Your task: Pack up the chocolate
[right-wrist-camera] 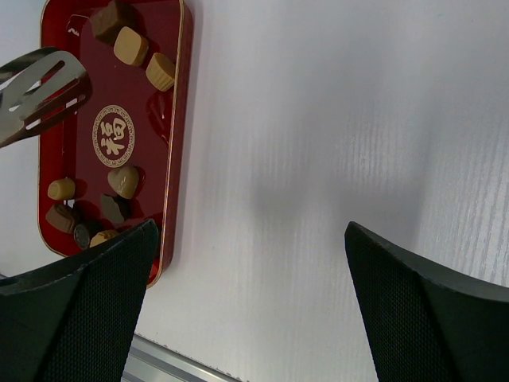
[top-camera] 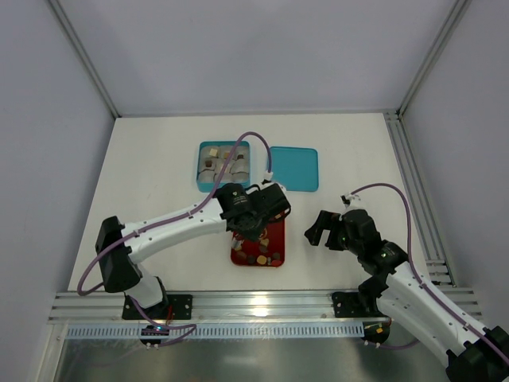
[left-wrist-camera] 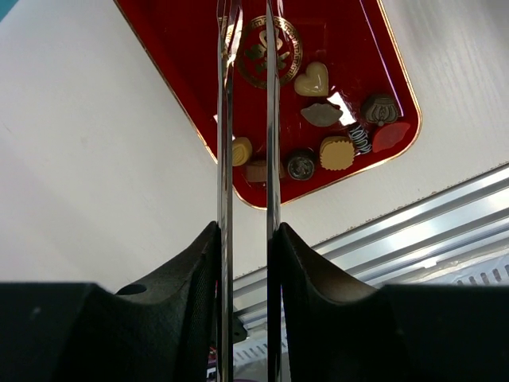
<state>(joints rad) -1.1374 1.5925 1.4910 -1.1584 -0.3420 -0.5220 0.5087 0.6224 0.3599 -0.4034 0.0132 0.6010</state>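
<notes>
I judged the packing to be partly done. The teal box (top-camera: 199,167), at 11 o'clock from the red tray (left-wrist-camera: 350,40), already held pale paper cups (top-camera: 211,163). A few of them showed brown or cream pieces, though the top view was too small for me to count them. Its lid (top-camera: 294,169) lay flat on the bench (right-wrist-camera: 318,119) just beside it, at 1 o'clock from the tray, so closing was not yet done. Most of the chocolate (left-wrist-camera: 337,153) was in the tray: a cluster of tan, cream and dark pieces at the 6 o'clock end, and a few more at the 12 o'clock end. The left end effector (left-wrist-camera: 246,231) hung over the tray, clamped on a pair of metal tongs (left-wrist-camera: 225,119). The blades ran close together with a narrow gap, and I could see no piece between them, though their tips left the wrist view. The right end effector (right-wrist-camera: 250,227) stood at 3 o'clock from the tray over bare bench, jaws spread wide and holding nothing. Nearly all the moving of pieces was left, by my reckoning.
</notes>
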